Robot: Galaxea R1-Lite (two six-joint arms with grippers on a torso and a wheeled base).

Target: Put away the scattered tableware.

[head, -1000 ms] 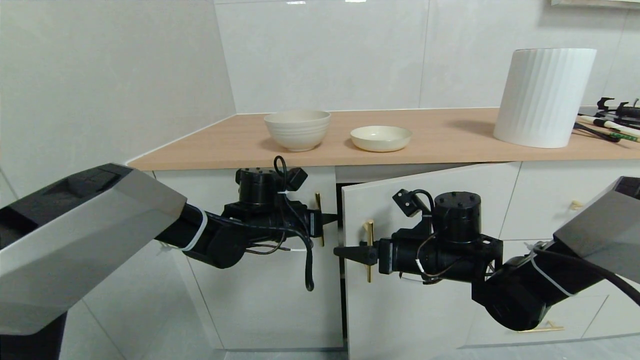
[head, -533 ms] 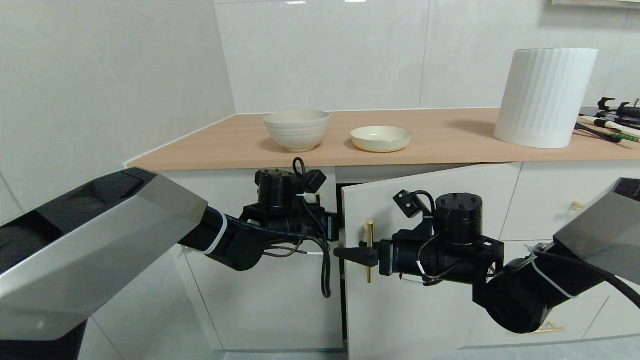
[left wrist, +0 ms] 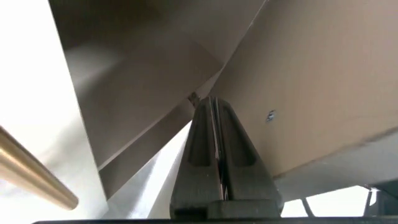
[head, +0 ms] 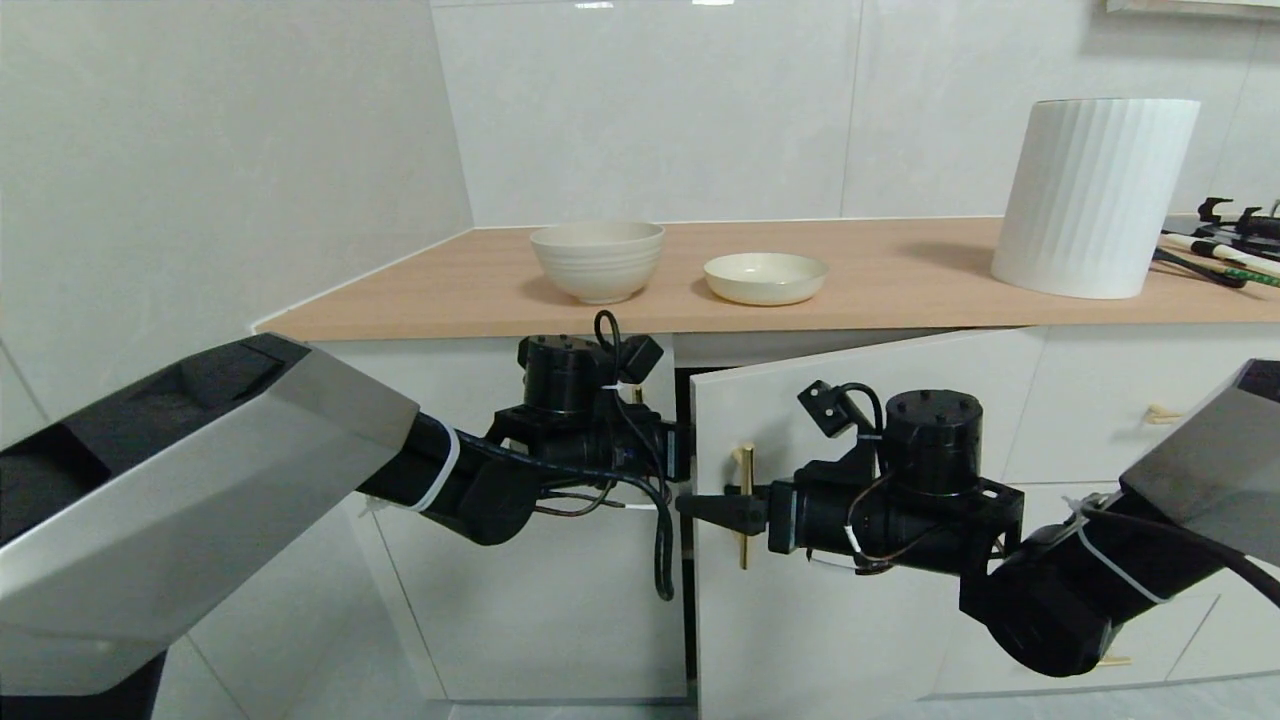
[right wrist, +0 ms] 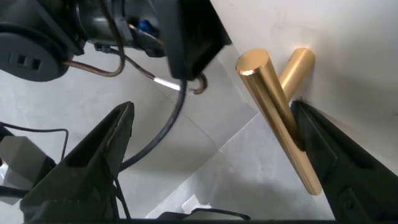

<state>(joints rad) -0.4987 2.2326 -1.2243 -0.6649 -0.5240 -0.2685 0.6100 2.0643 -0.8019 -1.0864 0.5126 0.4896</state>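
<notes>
A cream bowl (head: 597,260) and a shallow cream plate (head: 765,277) stand on the wooden counter (head: 900,270). Below it, the right cabinet door (head: 860,400) is ajar. My left gripper (head: 681,451) is at the dark gap between the two doors; in the left wrist view it (left wrist: 212,106) is shut with nothing in it, its tip behind the ajar door's edge. My right gripper (head: 700,503) sits at that door's gold handle (head: 744,503). In the right wrist view it (right wrist: 212,111) is open, with the handle (right wrist: 273,99) between the fingers, close to one finger (right wrist: 329,155).
A tall white ribbed container (head: 1092,195) stands at the counter's right, with pens and dark tools (head: 1225,250) beyond it. The left cabinet door (head: 540,590) is closed, its gold handle (left wrist: 31,180) beside my left gripper. Tiled walls close the left and back.
My left arm has moved right, bringing its gripper up to the gap between the doors. The right door has swung slightly further open, and my right arm shifted a little right with it.
</notes>
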